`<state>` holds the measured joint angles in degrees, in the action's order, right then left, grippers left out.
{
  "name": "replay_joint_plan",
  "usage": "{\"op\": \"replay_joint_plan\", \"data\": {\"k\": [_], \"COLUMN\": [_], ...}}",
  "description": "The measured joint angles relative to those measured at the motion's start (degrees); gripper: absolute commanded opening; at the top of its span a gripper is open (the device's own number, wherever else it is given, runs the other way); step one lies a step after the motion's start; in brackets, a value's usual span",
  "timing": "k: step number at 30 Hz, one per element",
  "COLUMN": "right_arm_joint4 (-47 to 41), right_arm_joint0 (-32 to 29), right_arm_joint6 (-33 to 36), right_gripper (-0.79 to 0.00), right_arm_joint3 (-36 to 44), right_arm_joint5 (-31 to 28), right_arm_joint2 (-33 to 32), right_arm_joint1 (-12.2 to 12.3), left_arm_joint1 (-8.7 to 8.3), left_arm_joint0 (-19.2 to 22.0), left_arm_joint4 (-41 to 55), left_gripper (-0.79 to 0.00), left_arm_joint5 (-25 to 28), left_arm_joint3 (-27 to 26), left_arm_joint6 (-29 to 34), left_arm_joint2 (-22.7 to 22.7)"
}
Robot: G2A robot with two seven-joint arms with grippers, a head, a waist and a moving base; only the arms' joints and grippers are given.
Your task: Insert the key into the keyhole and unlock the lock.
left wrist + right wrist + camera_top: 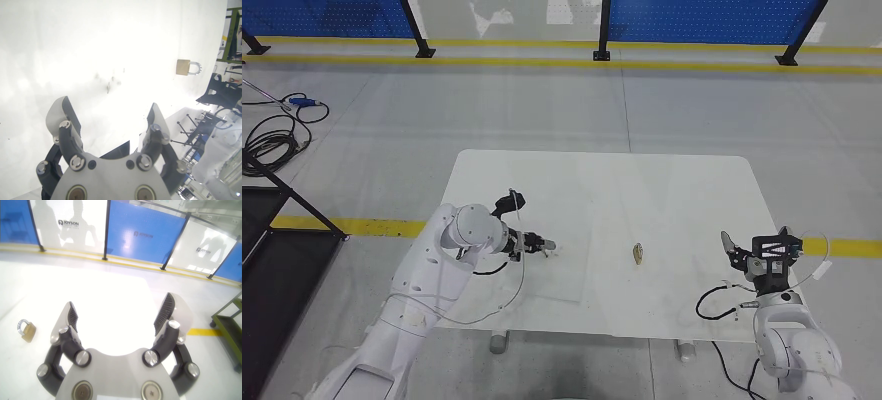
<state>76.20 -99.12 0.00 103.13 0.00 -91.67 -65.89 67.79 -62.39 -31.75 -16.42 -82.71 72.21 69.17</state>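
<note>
My left gripper (111, 115) hangs low over the table (662, 190), fingers spread wide, nothing between them. Just beyond the fingertips, almost dead ahead, lies a small dark sliver that I take for the key (108, 88). Its long axis runs roughly along my line of reach, so I judge a straight descent would close the fingers across its width. Which end is the blade is too small to tell.

Off to the right, well apart from the key, the lock (186, 67) stands upright between my two arms. My right gripper (121, 313) is also wide open and empty. It sits near the table's right edge and points away from me, with the lock off to its left.

From above, the lock looks about midway between the grippers, and I cannot say which is nearer. The left is plainly nearer the key.

The lock's broad side runs roughly near-to-far across the table, slightly tilted, with the shackle (21, 325) on top and the brass body beneath it. The keyhole is hidden, but I judge it faces down. If so, the key must be swung roughly square to how it now lies.
</note>
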Motion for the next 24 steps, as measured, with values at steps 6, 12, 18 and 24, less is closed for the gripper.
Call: {"op": "replay_joint_plan", "data": {"k": [6, 12, 18, 24], "right_arm_joint4": [0.0, 0.0, 0.0, 0.0], "right_arm_joint0": [0.0, 0.0, 0.0, 0.0], "right_arm_joint6": [0.0, 0.0, 0.0, 0.0], "right_gripper": [0.0, 0.0, 0.0, 0.0], "right_arm_joint3": [0.0, 0.0, 0.0, 0.0], "right_arm_joint5": [0.0, 0.0, 0.0, 0.0], "right_arm_joint2": [0.0, 0.0, 0.0, 0.0], "right_arm_joint1": [0.0, 0.0, 0.0, 0.0], "left_arm_joint1": [-0.23, -0.44, -0.48, -0.4], "left_arm_joint0": [0.15, 0.5, 0.84, 2.03], "left_arm_joint4": [1.24, 1.36, 2.12, 1.95], "left_gripper": [-0.413, -0.425, -0.44, -0.465], "left_arm_joint5": [0.37, 1.15, 3.85, 6.15], "left_arm_joint3": [0.32, 1.09, 2.67, 4.79], "left_arm_joint6": [0.5, 0.65, -1.08, -2.37], "left_arm_joint2": [0.04, -0.52, -1.34, -2.8]}}
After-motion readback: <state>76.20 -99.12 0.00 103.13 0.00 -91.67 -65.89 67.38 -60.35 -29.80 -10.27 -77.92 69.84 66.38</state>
